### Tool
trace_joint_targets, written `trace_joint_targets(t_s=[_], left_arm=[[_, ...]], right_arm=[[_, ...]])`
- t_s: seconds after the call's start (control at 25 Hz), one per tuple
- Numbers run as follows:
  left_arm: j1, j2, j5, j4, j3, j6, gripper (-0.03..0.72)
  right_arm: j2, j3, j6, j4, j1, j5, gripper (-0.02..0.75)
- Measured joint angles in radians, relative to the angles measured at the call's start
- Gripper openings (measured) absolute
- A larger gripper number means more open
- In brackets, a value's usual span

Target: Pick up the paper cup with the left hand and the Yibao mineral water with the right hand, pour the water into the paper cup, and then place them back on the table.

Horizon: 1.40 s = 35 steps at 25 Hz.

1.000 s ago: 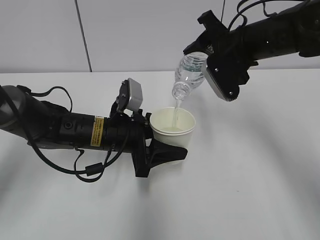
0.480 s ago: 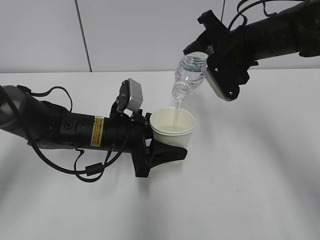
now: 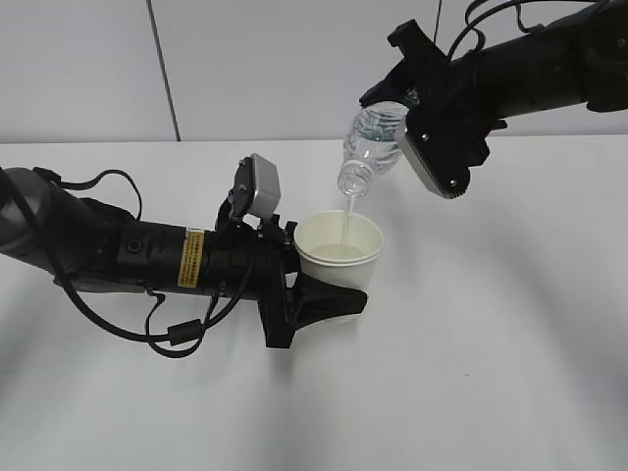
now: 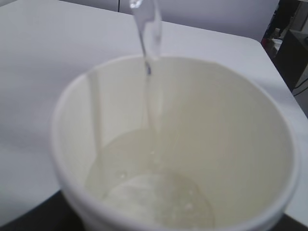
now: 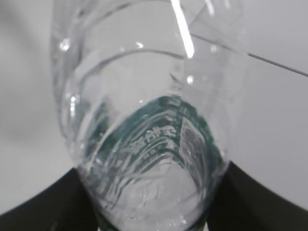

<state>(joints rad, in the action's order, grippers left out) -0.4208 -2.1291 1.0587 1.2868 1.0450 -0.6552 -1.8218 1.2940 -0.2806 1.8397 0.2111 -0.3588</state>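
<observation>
My left gripper (image 3: 345, 283) is shut on the paper cup (image 3: 339, 245) and holds it upright just above the white table (image 3: 510, 343). The cup (image 4: 231, 144) fills the left wrist view, with water standing partway up inside it. Above it, my right gripper (image 3: 392, 103) is shut on the base end of the Yibao mineral water (image 3: 371, 145), tilted neck-down. A thin stream of water (image 3: 346, 211) falls from the neck into the cup. In the right wrist view the clear bottle (image 5: 149, 120) with its green label sits between two black fingers (image 5: 48, 202).
The left arm's black body with its yellow sticker (image 3: 186, 260) and loose cable (image 3: 177, 334) lies low over the table at the left. A grey wall with a dark vertical seam (image 3: 162, 69) stands behind.
</observation>
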Motion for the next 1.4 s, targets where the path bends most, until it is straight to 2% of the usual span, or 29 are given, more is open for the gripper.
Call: trace_joint_targets(t_s=[1.4], left_arm=[[0.0,0.0,-0.001,-0.009,0.0,-0.003,0.412]], right_arm=[[0.0,0.0,0.0,0.0,0.0,-0.01,0.445]])
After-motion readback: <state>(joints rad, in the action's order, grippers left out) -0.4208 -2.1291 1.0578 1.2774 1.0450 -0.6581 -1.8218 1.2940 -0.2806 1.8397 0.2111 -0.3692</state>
